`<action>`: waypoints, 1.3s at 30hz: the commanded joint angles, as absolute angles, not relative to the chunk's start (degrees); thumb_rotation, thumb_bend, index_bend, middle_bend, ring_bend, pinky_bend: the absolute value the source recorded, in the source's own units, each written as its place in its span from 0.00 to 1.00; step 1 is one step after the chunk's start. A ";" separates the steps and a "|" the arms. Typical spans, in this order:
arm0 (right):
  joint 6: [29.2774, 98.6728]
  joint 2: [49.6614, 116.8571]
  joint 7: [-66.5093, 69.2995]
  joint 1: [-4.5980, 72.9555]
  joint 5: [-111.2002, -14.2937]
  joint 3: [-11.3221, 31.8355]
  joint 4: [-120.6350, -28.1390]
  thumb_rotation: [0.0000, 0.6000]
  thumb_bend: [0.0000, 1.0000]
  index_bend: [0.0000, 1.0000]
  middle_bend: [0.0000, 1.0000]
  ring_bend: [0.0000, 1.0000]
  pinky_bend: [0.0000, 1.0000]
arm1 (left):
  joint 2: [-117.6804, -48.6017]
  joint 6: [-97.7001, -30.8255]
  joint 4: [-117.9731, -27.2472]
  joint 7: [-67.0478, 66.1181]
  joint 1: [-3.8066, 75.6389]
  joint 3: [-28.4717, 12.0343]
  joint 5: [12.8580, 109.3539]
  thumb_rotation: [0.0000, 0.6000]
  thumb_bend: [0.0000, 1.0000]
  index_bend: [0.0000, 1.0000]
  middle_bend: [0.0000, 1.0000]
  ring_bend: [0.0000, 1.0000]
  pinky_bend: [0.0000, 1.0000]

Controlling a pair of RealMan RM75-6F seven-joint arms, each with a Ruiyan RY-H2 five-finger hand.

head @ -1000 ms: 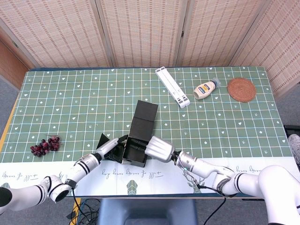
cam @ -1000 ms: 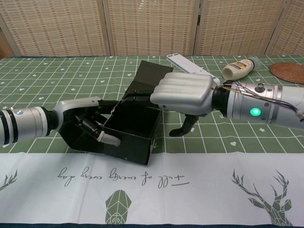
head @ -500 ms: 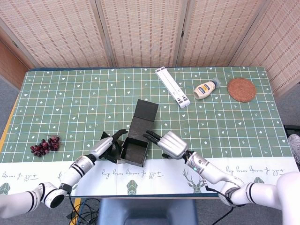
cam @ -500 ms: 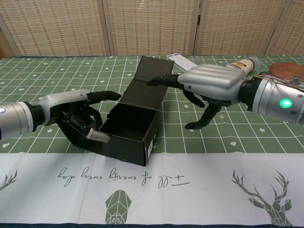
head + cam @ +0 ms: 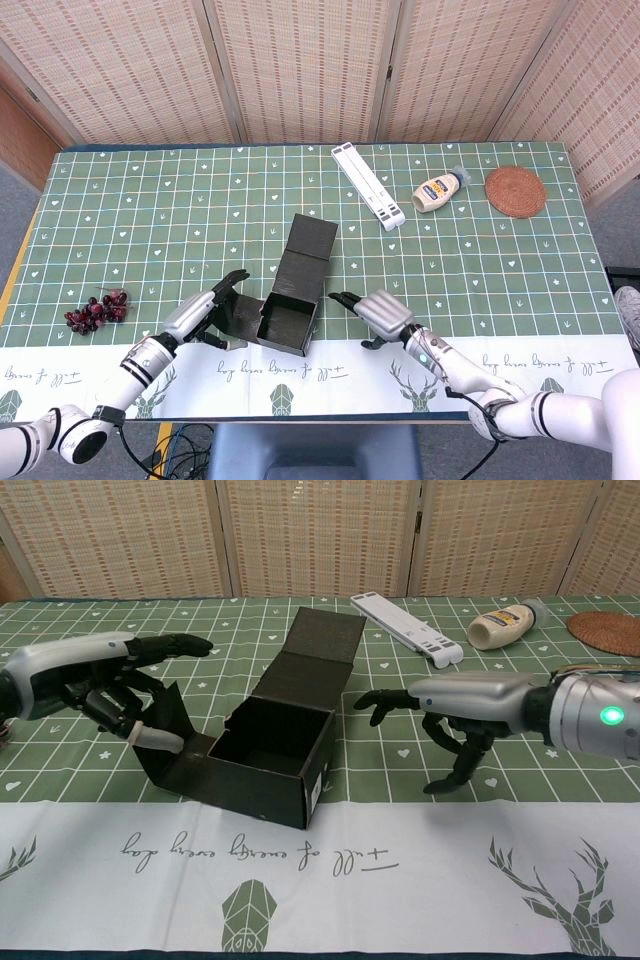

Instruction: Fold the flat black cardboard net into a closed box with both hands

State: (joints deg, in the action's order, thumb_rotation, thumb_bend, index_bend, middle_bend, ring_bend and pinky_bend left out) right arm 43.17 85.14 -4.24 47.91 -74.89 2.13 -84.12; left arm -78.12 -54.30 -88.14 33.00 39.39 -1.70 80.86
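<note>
With the black box point(image 5: 275, 755) standing near the table's front edge, left side panel still folded out and lid open toward twelve o'clock, both your left hand point(image 5: 95, 685) and right hand point(image 5: 455, 705) hover spread and empty, so next turn the box with your right hand.

Staged lab: folding screens point(image 5: 300, 65), patterned tablecloth point(image 5: 180, 200).

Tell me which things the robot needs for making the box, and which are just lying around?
Needed:
black box, still open on top
left hand
right hand

Just lying around:
grapes
white stand
squeeze bottle
woven coaster
</note>
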 commanded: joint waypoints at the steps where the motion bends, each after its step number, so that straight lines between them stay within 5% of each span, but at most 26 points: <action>1: 40.75 88.25 -4.05 50.31 -73.29 4.63 -80.69 1.00 0.23 0.00 0.12 0.73 1.00 | -77.46 -54.48 -88.79 33.08 38.90 -1.76 81.14 1.00 0.07 0.00 0.00 0.48 0.81; 16: 37.44 95.92 1.52 55.15 -70.87 10.87 -73.40 1.00 0.23 0.00 0.09 0.73 1.00 | -75.35 -54.58 -89.77 34.66 37.01 -1.90 81.82 1.00 0.07 0.00 0.00 0.48 0.81; 23: 37.90 96.35 5.78 52.35 -67.31 10.88 -74.98 1.00 0.00 0.00 0.07 0.73 1.00 | -75.05 -54.76 -90.15 35.33 36.57 -2.10 82.53 1.00 0.07 0.00 0.00 0.49 0.81; 39: 37.42 107.01 11.96 52.76 -63.42 14.64 -66.84 1.00 0.00 0.00 0.09 0.73 1.00 | -74.88 -56.16 -90.04 35.88 35.26 -2.71 83.06 1.00 0.07 0.00 0.00 0.51 0.81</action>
